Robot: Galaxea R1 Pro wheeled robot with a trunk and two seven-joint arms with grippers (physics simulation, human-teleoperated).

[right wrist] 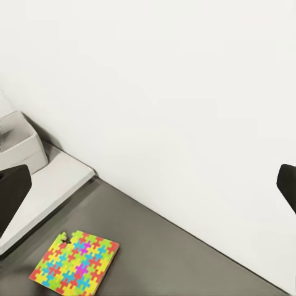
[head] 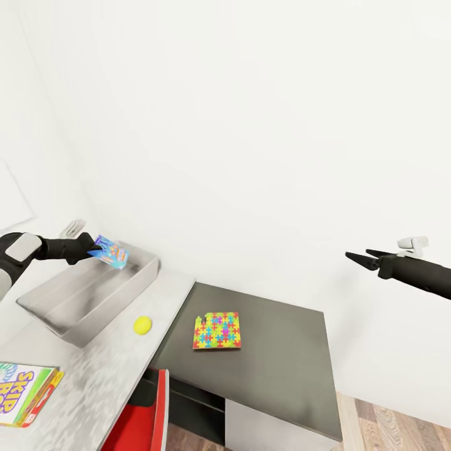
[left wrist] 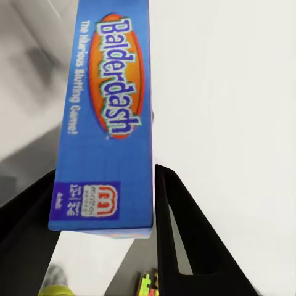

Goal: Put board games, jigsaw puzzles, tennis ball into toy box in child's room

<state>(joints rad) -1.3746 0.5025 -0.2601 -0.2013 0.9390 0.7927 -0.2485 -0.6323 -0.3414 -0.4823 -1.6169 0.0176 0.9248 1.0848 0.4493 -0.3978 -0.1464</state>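
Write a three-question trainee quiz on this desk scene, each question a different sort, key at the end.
1. True or false: the left gripper holds the blue game above the toy box.
2. Which section is the puzzle on? A) pale top B) lower dark section C) toy box
3. Fill in: the ball lies between the toy box and the ____.

Key: 1 true. 2 B. 3 puzzle.

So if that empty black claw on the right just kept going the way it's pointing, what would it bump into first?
Probably nothing nearby. The right gripper hangs open in mid-air, pointing leftward above the dark grey corner section. Far along that line sits the light-grey toy box, though it may pass above it; depth is hard to judge.
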